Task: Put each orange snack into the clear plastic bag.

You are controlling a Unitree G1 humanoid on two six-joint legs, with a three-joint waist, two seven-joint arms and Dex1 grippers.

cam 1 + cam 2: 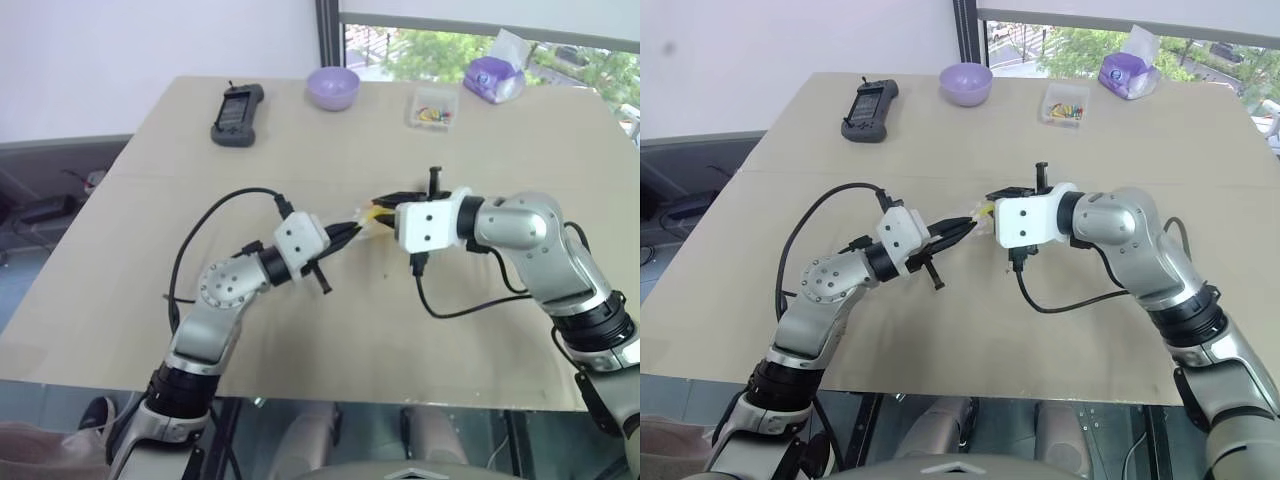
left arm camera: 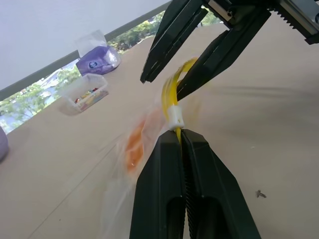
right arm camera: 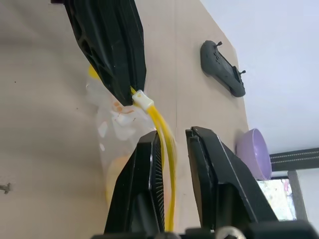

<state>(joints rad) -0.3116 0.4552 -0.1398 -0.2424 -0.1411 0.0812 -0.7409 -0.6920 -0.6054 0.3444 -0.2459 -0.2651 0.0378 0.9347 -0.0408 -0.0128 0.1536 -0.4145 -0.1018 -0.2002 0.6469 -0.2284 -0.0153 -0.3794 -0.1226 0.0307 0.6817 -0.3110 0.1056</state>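
Orange snack (image 2: 133, 149): one, inside clear plastic bag (image 3: 117, 144) | left gripper (image 2: 180, 137) jaws clamp bag | right gripper (image 3: 172, 144) jaws narrowly parted

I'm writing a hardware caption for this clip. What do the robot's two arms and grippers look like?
Both arms are jointed silver-grey metal segments with black bands at the joints. Each ends in a white boxy wrist housing carrying a left gripper and right gripper of two black, tapered fingers with ridged inner faces. A black cable loops loosely along each arm.
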